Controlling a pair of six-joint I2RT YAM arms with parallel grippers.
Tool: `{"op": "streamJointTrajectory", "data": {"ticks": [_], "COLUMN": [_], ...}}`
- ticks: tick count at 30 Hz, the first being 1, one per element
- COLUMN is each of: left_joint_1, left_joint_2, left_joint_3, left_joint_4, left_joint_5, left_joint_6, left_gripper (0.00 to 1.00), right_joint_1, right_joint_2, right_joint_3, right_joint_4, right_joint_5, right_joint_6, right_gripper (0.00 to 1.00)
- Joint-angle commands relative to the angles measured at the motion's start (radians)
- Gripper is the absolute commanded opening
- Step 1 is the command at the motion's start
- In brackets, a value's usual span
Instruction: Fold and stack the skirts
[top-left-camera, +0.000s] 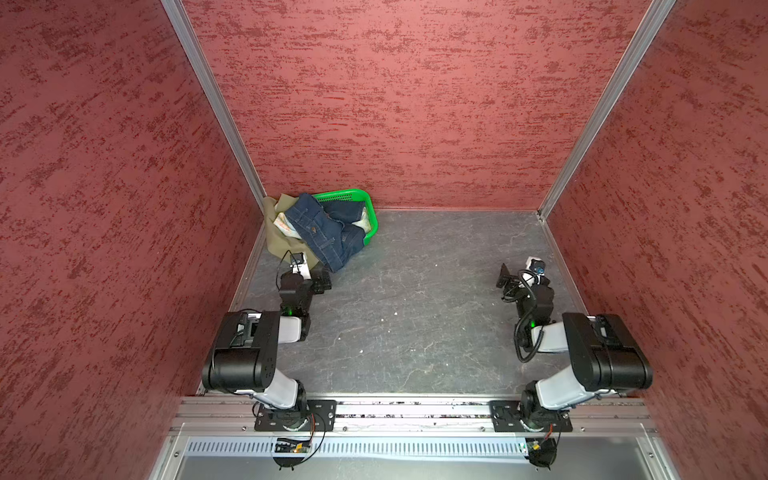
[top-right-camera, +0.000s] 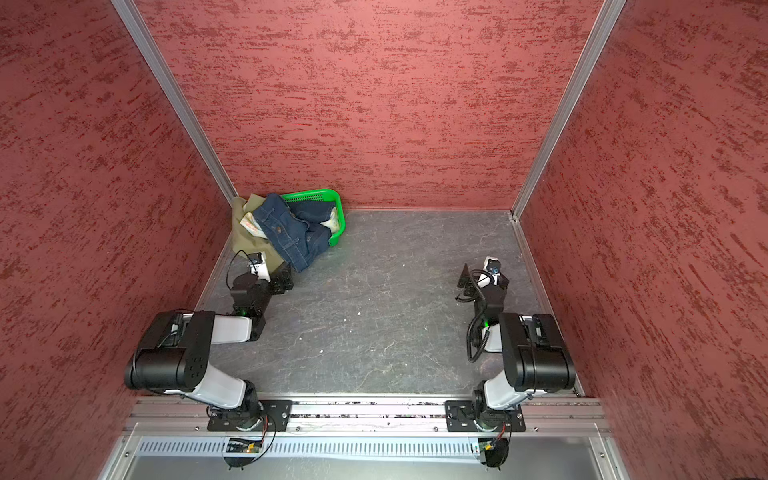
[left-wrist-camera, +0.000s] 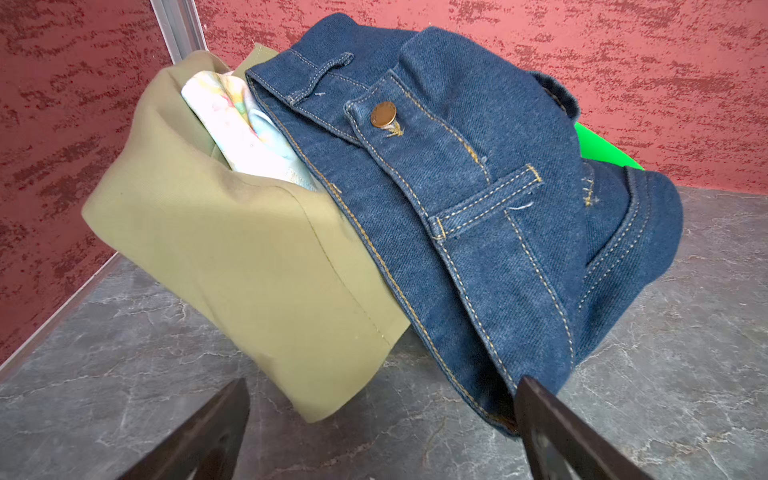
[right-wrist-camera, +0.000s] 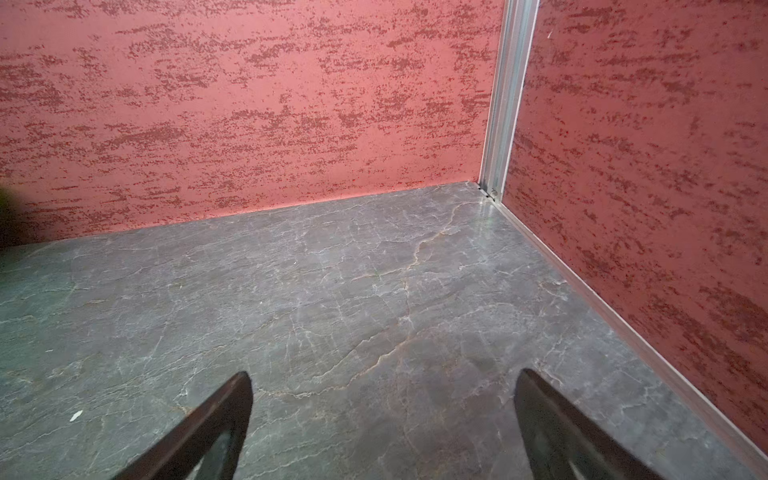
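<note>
The skirts lie heaped in the back left corner, spilling out of a green basket (top-left-camera: 353, 195) (top-right-camera: 320, 193). The dark blue denim skirt (top-left-camera: 328, 232) (top-right-camera: 291, 232) (left-wrist-camera: 478, 187) is on top. It drapes over the olive-green skirt (top-left-camera: 280, 243) (left-wrist-camera: 249, 257) and the pale floral skirt (top-left-camera: 284, 222) (left-wrist-camera: 245, 129). My left gripper (top-left-camera: 322, 282) (left-wrist-camera: 382, 380) is open just in front of the heap, with one fingertip beside the denim hem and nothing held. My right gripper (top-left-camera: 507, 278) (right-wrist-camera: 384, 374) is open and empty over bare table at the right.
Red textured walls close in the grey marbled table (top-left-camera: 415, 311) on three sides, with metal posts in the back corners. The basket rim (left-wrist-camera: 598, 149) shows behind the denim. A metal rail (top-left-camera: 415, 409) carrying both arm bases runs along the front edge.
</note>
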Motion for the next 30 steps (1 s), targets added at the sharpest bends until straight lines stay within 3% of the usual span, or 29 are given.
{"op": "streamJointTrajectory", "data": {"ticks": [1, 30], "left_joint_1": [0.003, 0.013], "left_joint_2": [0.001, 0.0], "left_joint_3": [0.006, 0.006], "left_joint_4": [0.013, 0.012], "left_joint_5": [0.016, 0.036], "left_joint_6": [0.013, 0.006], "left_gripper": [0.99, 0.99], "right_joint_1": [0.003, 0.005], "right_joint_2": [0.002, 0.0], "right_joint_3": [0.006, 0.009], "right_joint_4": [0.006, 0.002], "right_joint_5": [-0.01, -0.004], "right_joint_6": [-0.009, -0.01], "right_gripper": [0.99, 0.99]}}
